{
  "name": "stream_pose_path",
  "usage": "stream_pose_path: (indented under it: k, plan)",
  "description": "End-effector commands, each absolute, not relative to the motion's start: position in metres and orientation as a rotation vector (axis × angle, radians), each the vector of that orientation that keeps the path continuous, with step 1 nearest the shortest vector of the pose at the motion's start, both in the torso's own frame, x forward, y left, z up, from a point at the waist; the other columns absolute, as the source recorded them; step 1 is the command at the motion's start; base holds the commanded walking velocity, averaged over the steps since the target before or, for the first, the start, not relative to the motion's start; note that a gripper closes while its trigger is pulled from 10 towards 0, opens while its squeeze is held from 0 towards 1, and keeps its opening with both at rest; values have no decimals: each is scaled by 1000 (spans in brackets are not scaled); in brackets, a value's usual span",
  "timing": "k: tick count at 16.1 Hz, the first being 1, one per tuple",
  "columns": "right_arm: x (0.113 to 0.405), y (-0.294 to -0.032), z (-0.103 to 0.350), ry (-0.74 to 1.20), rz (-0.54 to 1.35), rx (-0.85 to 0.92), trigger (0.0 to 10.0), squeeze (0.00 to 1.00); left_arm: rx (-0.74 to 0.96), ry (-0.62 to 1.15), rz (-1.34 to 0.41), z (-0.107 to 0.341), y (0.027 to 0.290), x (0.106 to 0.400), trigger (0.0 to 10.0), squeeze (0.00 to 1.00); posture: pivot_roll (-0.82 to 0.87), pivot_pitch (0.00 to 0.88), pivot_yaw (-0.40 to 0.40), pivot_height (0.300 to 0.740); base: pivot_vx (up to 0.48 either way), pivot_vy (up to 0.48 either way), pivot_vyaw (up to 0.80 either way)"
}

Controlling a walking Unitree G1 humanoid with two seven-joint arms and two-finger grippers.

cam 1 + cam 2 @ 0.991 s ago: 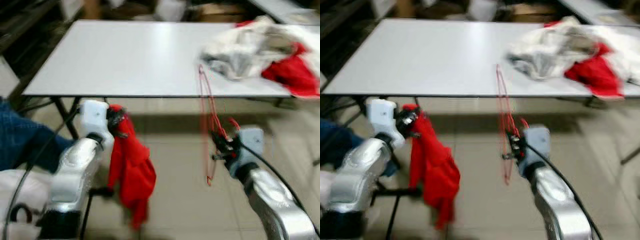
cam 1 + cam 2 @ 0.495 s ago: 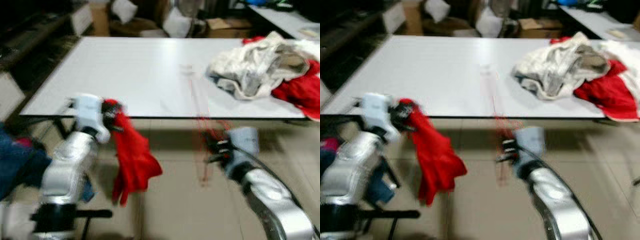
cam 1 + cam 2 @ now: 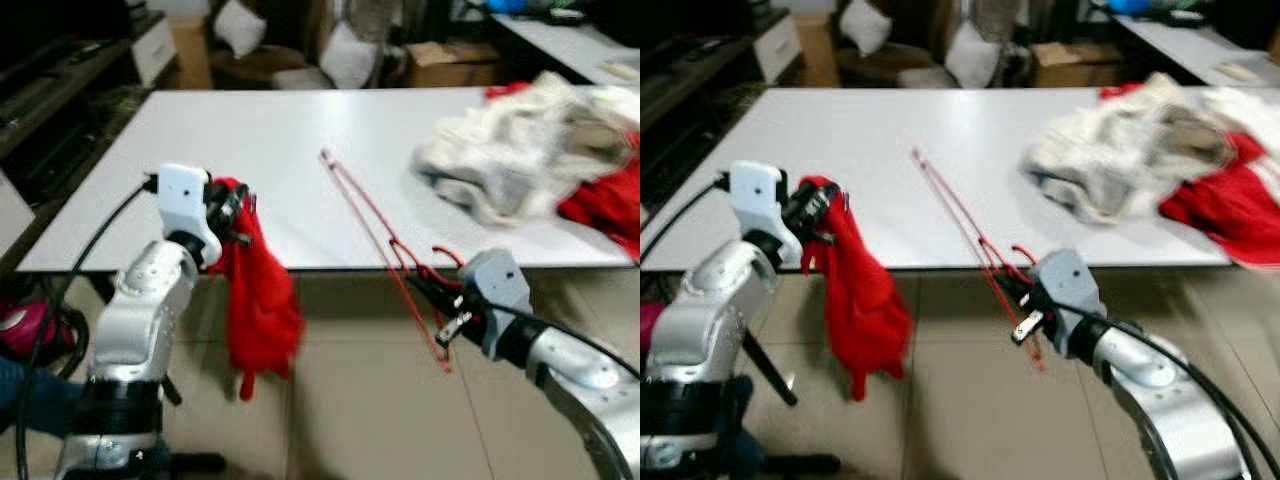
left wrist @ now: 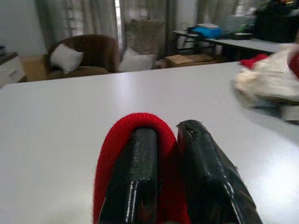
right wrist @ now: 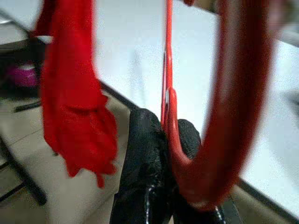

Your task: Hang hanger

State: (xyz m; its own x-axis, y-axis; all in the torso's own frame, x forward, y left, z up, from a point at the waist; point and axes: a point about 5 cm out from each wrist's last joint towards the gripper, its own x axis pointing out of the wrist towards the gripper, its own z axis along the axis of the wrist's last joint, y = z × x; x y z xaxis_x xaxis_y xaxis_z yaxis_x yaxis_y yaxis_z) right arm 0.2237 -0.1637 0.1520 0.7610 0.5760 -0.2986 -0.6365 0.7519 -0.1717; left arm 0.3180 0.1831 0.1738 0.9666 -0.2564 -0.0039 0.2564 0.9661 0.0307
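Hanger (image 3: 385, 245) tilted — long axis toward table (image 3: 300, 140).

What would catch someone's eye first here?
Likely the red garment dangling from the left gripper at the white table's near edge. Next, the thin red hanger pinched in the right gripper, slanting up over the table, and the clothes pile far right.

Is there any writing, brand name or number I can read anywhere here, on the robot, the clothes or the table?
None can be read.
The red garment in the left gripper shows no print or tag.
The red hanger in the right gripper is bare wire.
The white table is plain.
The clothes pile and the cardboard box behind are too blurred to tell.
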Motion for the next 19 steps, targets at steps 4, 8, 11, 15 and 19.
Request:
stream_pose_path:
  k: [4, 8, 11, 15, 19]
  plan:
    - [201, -187, 180, 328, 917, -441, 10000, 0, 94, -55, -299, 201, 184, 337, 10000, 12, -95, 0, 16, 740, 395, 0, 0]
    - [195, -193, 197, 355, 1042, -485, 10000, 0, 139, -84, -337, 217, 181, 352, 10000, 12, -91, 0, 14, 740, 393, 0, 0]
    - [195, -187, 197, 375, 1104, -483, 10000, 0, 128, -125, -423, 232, 168, 356, 10000, 8, -91, 0, 15, 740, 389, 0, 0]
    - [198, -176, 195, 381, 1178, -481, 10000, 0, 110, -186, -542, 251, 144, 355, 10000, 8, -84, 0, 5, 740, 368, 0, 0]
    - [214, -166, 190, 366, 1202, -491, 10000, 0, 92, -254, -614, 276, 130, 348, 10000, 0, -84, 0, 2, 740, 343, 0, 0]
